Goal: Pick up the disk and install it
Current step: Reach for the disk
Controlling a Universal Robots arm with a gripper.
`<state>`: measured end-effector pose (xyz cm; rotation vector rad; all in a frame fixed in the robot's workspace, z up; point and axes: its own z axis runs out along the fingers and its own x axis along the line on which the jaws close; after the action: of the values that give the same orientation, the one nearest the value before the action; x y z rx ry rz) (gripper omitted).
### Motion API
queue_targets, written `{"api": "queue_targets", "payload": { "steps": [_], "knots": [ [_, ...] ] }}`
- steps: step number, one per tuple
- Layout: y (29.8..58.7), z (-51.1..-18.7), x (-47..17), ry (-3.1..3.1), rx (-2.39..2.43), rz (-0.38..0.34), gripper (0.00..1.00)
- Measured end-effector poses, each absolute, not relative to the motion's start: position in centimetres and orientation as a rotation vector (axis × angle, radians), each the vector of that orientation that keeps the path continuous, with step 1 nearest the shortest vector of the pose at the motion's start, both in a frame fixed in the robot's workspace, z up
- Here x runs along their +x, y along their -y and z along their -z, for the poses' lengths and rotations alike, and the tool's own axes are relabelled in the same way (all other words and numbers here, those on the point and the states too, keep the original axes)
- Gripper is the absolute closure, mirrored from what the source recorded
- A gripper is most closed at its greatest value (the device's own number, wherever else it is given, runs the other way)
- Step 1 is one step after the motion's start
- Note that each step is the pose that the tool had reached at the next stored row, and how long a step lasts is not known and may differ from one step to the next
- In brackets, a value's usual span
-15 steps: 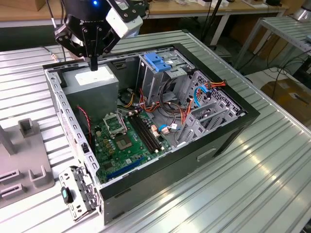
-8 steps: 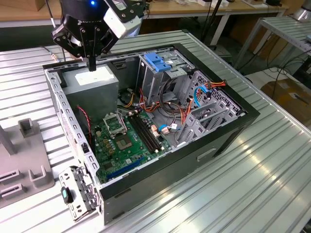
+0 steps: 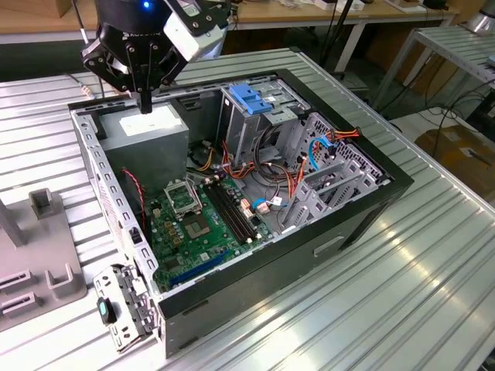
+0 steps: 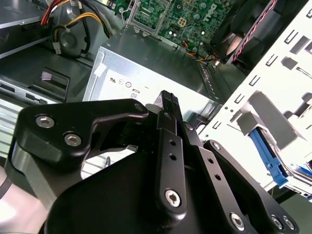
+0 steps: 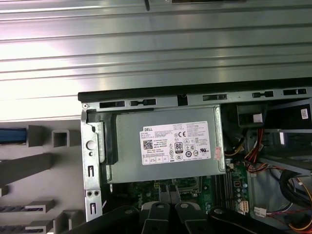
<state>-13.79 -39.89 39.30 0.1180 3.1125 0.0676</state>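
The disk shows as a strip of bright blue rail point(image 5: 10, 136) at the picture's edge in the first wrist view, beside the posts of a grey fixture point(image 5: 46, 138). The same blue rail point(image 4: 267, 155) appears in the second wrist view, past the case's white side panel; the rest of the disk is out of frame. My gripper point(image 3: 145, 102) hangs over the grey power-supply box point(image 3: 147, 133) in the back corner of the open computer case point(image 3: 363, 202). Its black fingers point(image 4: 168, 100) are shut with nothing between them.
Inside the case are the green motherboard point(image 3: 193, 224), loose cables, and a metal drive cage point(image 3: 255, 124) topped by a blue plastic piece point(image 3: 251, 97). The grey fixture point(image 3: 39, 255) stands on the ribbed metal table point(image 3: 402, 309) at the exterior view's left.
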Motion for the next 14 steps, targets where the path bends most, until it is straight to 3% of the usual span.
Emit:
{"api": "queue_targets", "payload": {
  "steps": [14],
  "knots": [
    [39.89,-39.30,-14.25,-3.113,0.118,-0.068,0.89]
  ]
}}
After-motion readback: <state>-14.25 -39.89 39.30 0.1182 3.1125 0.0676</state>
